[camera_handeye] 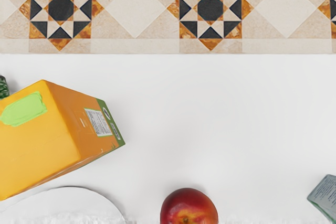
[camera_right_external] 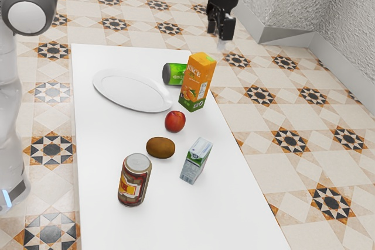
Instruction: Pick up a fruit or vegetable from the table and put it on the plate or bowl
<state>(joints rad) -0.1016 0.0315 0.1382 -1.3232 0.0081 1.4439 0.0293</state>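
Though the white tabletop point(camera_right_external: 234, 203) carries several things, the oval plate point(camera_right_external: 132, 90) lies just beside the juice carton point(camera_right_external: 197, 81). The gripper point(camera_right_external: 221, 33) hangs beyond that carton, fingers apart and empty, and the red apple point(camera_right_external: 174, 121) sits near the carton's foot.

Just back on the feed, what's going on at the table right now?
Nothing is picked up yet. The gripper hangs open and empty, high up near the far edge of the table, beyond the juice carton. The plate is bare. The red apple and the kiwi lie between the plate and the milk carton. A green can and a jar are there too.
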